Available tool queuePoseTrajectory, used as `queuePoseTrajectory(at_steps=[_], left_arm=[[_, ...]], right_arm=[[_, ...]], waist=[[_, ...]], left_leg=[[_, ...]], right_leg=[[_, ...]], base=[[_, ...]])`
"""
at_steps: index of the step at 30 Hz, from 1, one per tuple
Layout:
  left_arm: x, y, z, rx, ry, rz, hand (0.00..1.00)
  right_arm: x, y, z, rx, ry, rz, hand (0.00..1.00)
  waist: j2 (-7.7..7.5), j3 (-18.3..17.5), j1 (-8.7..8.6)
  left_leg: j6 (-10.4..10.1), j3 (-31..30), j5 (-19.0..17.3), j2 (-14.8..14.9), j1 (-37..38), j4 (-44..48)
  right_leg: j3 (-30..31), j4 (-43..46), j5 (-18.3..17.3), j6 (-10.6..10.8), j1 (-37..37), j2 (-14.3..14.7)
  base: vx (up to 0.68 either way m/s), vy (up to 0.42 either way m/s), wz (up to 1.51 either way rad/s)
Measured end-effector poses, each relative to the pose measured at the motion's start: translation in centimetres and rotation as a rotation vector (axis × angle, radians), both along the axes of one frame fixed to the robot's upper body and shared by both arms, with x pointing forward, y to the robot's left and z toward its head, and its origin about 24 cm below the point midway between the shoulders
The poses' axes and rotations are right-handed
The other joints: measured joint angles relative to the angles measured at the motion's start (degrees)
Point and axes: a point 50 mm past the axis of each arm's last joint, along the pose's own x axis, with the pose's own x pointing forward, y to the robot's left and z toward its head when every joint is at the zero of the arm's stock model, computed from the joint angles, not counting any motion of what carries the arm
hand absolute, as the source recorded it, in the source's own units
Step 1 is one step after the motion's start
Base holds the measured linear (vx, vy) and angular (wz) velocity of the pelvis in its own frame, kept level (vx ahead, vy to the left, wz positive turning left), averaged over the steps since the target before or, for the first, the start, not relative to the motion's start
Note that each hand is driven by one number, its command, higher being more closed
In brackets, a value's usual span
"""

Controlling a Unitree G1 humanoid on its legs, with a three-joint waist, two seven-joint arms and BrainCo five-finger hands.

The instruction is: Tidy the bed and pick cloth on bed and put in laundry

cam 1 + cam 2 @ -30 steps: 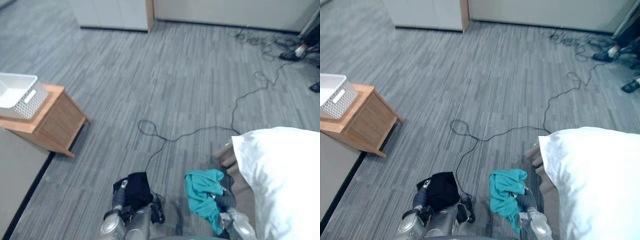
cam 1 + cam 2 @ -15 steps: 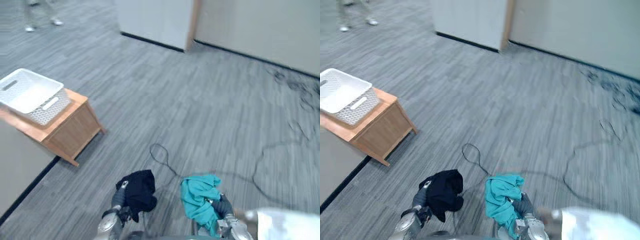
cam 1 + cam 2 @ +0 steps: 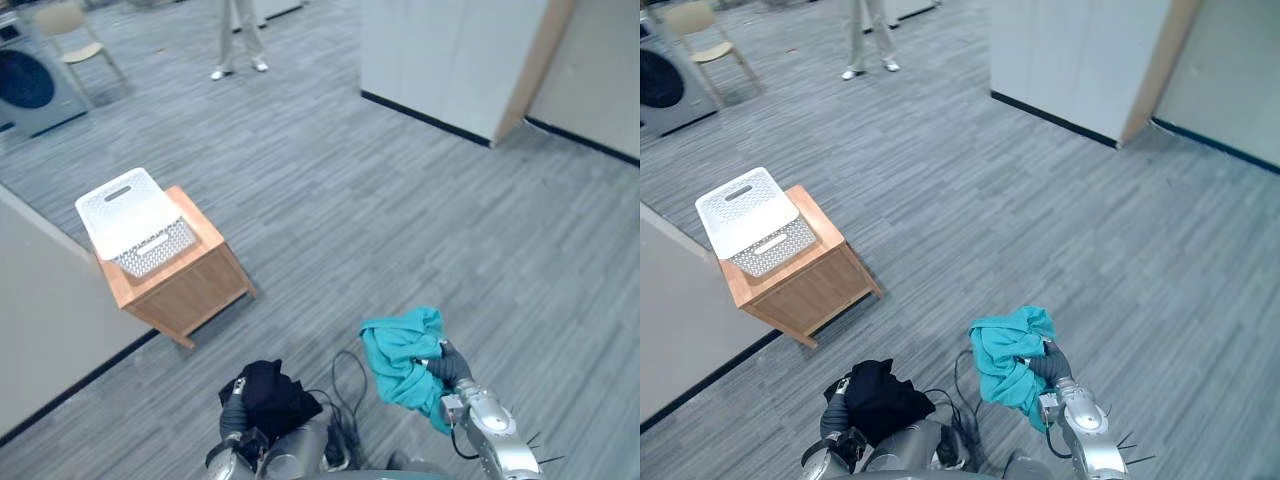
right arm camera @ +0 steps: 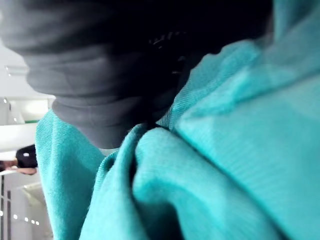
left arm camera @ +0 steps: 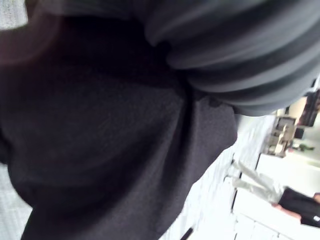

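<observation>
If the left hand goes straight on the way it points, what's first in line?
Past the black cloth it carries, the left hand seems aimed at the grey carpet just ahead, short of the wooden stand; depth is unclear.

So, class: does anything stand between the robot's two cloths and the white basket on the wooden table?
Nothing visible. Between the black cloth at the left hand, the teal cloth gripped by the right hand, and the wooden table bearing the white basket lies only carpet.

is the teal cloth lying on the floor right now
No, the teal cloth is bunched in the grip of the right robot hand, which holds it up off the grey floor.
</observation>
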Motion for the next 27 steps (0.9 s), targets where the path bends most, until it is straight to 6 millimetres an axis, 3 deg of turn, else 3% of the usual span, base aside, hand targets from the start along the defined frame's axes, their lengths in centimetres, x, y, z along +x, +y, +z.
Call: queuePoseTrajectory(at_steps=[1, 2, 3, 4, 5, 6, 7, 8, 9, 10, 11, 13, 14, 15, 17, 18, 19, 20, 21, 22, 24, 27], left_arm=[[0.1, 0.0, 0.1, 0.009, 0.005, 0.003, 1.00], [0.0, 0.7, 0.1, 0.050, 0.035, 0.029, 1.00], [-0.1, 0.8, 0.1, 0.054, 0.040, 0.029, 1.00], [-0.4, 1.1, -0.1, 0.073, 0.070, 0.032, 1.00], [-0.3, 1.0, -0.3, 0.078, 0.081, 0.022, 1.00], [0.1, 0.9, -0.3, 0.087, 0.085, 0.007, 1.00], [0.9, 0.4, -0.3, 0.086, 0.084, -0.016, 1.00], [1.1, 0.4, -0.2, 0.101, 0.077, -0.022, 1.00], [1.2, 0.4, -0.1, 0.112, 0.074, -0.028, 1.00], [1.8, 0.7, 0.2, 0.139, 0.056, -0.041, 1.00], [2.0, 0.9, 0.4, 0.153, 0.048, -0.047, 1.00], [2.7, 2.2, 1.0, 0.224, 0.019, -0.063, 1.00], [2.7, 2.6, 1.1, 0.237, 0.021, -0.056, 1.00], [2.1, 3.7, 1.0, 0.272, 0.040, -0.052, 1.00], [0.3, 4.8, 0.7, 0.293, 0.086, -0.033, 1.00], [-1.4, 5.2, 0.1, 0.286, 0.139, -0.006, 1.00], [-1.4, 4.9, 0.0, 0.273, 0.144, -0.004, 1.00], [-2.0, 3.9, -0.4, 0.239, 0.157, 0.002, 1.00], [-2.4, 3.3, -0.7, 0.218, 0.168, 0.011, 1.00], [-2.3, 2.7, -0.8, 0.216, 0.172, -0.002, 1.00], [-2.0, 2.7, -0.6, 0.215, 0.153, -0.008, 1.00], [-0.9, 1.9, 0.3, 0.202, 0.080, -0.015, 1.00]], right_arm=[[-0.1, -0.1, -0.1, -0.002, 0.008, 0.001, 1.00], [0.0, 0.5, -0.9, 0.018, 0.039, 0.007, 1.00], [-0.1, 0.6, -1.1, 0.022, 0.048, 0.005, 1.00], [0.2, 0.9, -1.4, 0.032, 0.059, 0.010, 1.00], [0.2, 1.0, -1.5, 0.037, 0.064, 0.006, 1.00], [-0.1, 1.0, -2.0, 0.042, 0.085, -0.009, 1.00], [-0.8, 0.4, -2.6, 0.033, 0.126, -0.030, 1.00], [-1.2, 0.4, -2.8, 0.038, 0.137, -0.038, 1.00], [-1.7, 0.4, -3.0, 0.045, 0.143, -0.046, 1.00], [-2.3, 0.7, -3.0, 0.067, 0.136, -0.066, 1.00], [-2.5, 0.8, -3.0, 0.076, 0.136, -0.073, 1.00], [-2.5, 1.4, -2.7, 0.099, 0.115, -0.074, 1.00], [-2.4, 1.5, -2.6, 0.104, 0.109, -0.073, 1.00], [-2.6, 1.8, -2.5, 0.117, 0.106, -0.074, 1.00], [-3.2, 2.0, -2.7, 0.138, 0.125, -0.074, 1.00], [-2.8, 1.5, -2.6, 0.128, 0.128, -0.087, 1.00], [-2.7, 1.1, -2.6, 0.116, 0.129, -0.095, 1.00], [-2.2, 0.0, -2.2, 0.082, 0.115, -0.095, 1.00], [-1.7, -0.4, -1.9, 0.067, 0.101, -0.088, 1.00], [-1.1, -0.3, -1.6, 0.080, 0.077, -0.095, 1.00], [-1.0, -0.8, -1.5, 0.076, 0.068, -0.118, 1.00], [-1.0, -1.7, -1.2, 0.036, 0.061, -0.111, 1.00]], waist=[[-0.18, -0.30, 0.96], [-3.95, -4.01, 4.31], [-4.43, -4.47, 4.39], [-5.39, -5.62, 3.99], [-5.91, -5.46, 2.82], [-6.85, -5.31, 1.53], [-6.97, -4.25, -0.04], [-5.78, -3.10, -0.88], [-4.95, -2.81, -1.19], [-2.78, -2.57, -2.50], [-2.52, -2.77, -2.66], [-3.50, -2.95, -2.84], [-3.97, -2.76, -2.83], [-4.55, -2.05, -2.94], [-5.76, -4.03, -3.47], [-5.34, -5.32, -3.57], [-3.71, -5.06, -3.85], [-1.10, -5.27, -3.16], [0.96, -5.09, -2.30], [1.13, -4.06, -1.65], [0.18, -3.19, -2.20], [-0.75, -2.59, -2.28]], left_leg=[[1.17, 0.25, -0.20, 0.27, -0.51, 0.06], [9.66, 0.39, 1.87, 0.85, -4.50, 2.00], [10.34, 0.50, 1.97, 0.75, -4.72, 2.24], [13.26, -0.17, 6.14, 0.09, -4.38, 1.92], [16.12, -2.00, 6.67, -1.16, -4.18, 1.94], [16.55, -3.85, 6.29, -2.49, -2.77, 0.77], [15.98, -8.26, 5.82, -4.77, 1.57, -1.26], [14.91, -12.67, 4.88, -4.94, 6.59, -3.03], [14.27, -14.77, 4.46, -4.55, 8.78, -3.80], [12.67, -20.23, 3.48, -2.92, 11.98, -4.87], [12.16, -21.95, 3.16, -2.45, 12.54, -5.04], [9.30, -27.92, 0.55, -1.57, 14.95, -5.54], [8.39, -28.92, -0.22, -1.73, 15.88, -5.47], [6.54, -31.28, -3.22, -1.55, 18.74, -4.93], [5.35, -34.21, -7.96, -0.32, 22.61, -3.42], [3.63, -34.49, -9.75, 1.48, 21.88, 5.45], [2.82, -33.58, -9.01, 2.77, 19.27, 13.05], [4.29, -30.63, -3.50, 7.51, 12.63, 26.98], [6.58, -27.87, 4.72, 11.36, 8.61, 35.02], [6.25, -26.43, 4.43, 12.74, 5.20, 40.33], [5.11, -21.24, 0.63, 10.82, 2.12, 39.19], [3.16, -7.15, -1.29, 5.67, 0.23, 21.35]], right_leg=[[-0.97, 1.55, -1.88, 0.39, 0.16, 0.04], [-4.03, 7.00, -7.49, 2.35, -2.95, -2.39], [-4.50, 7.72, -7.63, 2.61, -3.04, -2.68], [-2.78, 24.12, -7.19, 3.46, -8.40, -5.34], [-1.39, 32.02, -6.06, 3.56, -11.13, -7.29], [-0.18, 39.99, -2.80, 4.08, -14.34, -9.92], [1.80, 50.43, 0.50, 2.16, -17.93, -12.52], [4.08, 51.03, -1.96, 0.93, -19.68, -11.44], [5.22, 48.79, -2.91, 0.79, -20.50, -10.30], [7.99, 37.29, -3.81, 1.23, -23.05, -7.76], [8.97, 32.36, -3.46, 1.65, -24.23, -7.13], [17.87, 9.06, 4.68, 5.71, -29.45, -6.88], [20.22, 6.37, 6.34, 7.98, -30.39, -7.32], [23.88, 4.28, 9.01, 10.43, -30.50, -8.34], [25.50, 9.20, 9.38, 8.56, -30.25, -7.49], [23.82, 17.44, 11.52, 5.92, -31.15, -6.19], [22.80, 19.51, 9.60, 4.21, -31.05, -5.37], [20.93, 18.71, 7.75, 2.39, -28.19, -2.87], [20.35, 16.39, 7.32, 0.85, -25.45, -0.39], [19.94, 13.24, 7.25, -1.17, -21.60, 0.36], [18.33, 9.07, 6.86, -1.90, -16.02, -0.71], [14.03, 0.21, 6.80, -2.13, -6.33, -1.41]], base=[[0.46, -0.095, -0.17], [0.34, -0.041, -0.39], [0.67, -0.049, -0.42], [0.51, -0.017, 0.21], [0.78, -0.050, 0.63], [0.52, -0.042, 1.49], [0.82, -0.115, 1.89], [0.67, -0.111, 1.81], [0.76, -0.177, 1.90], [0.46, -0.163, 1.57], [0.58, -0.248, 1.86], [0.57, -0.318, 1.28], [0.68, -0.499, 1.20], [0.58, -0.482, 1.07], [0.72, -0.591, 1.12], [0.66, -0.527, 0.93], [0.59, -0.475, 0.72], [0.43, -0.355, 0.16], [0.69, -0.446, -0.04], [0.59, -0.335, -0.01], [0.60, -0.375, 0.40], [0.56, -0.295, 0.61]])
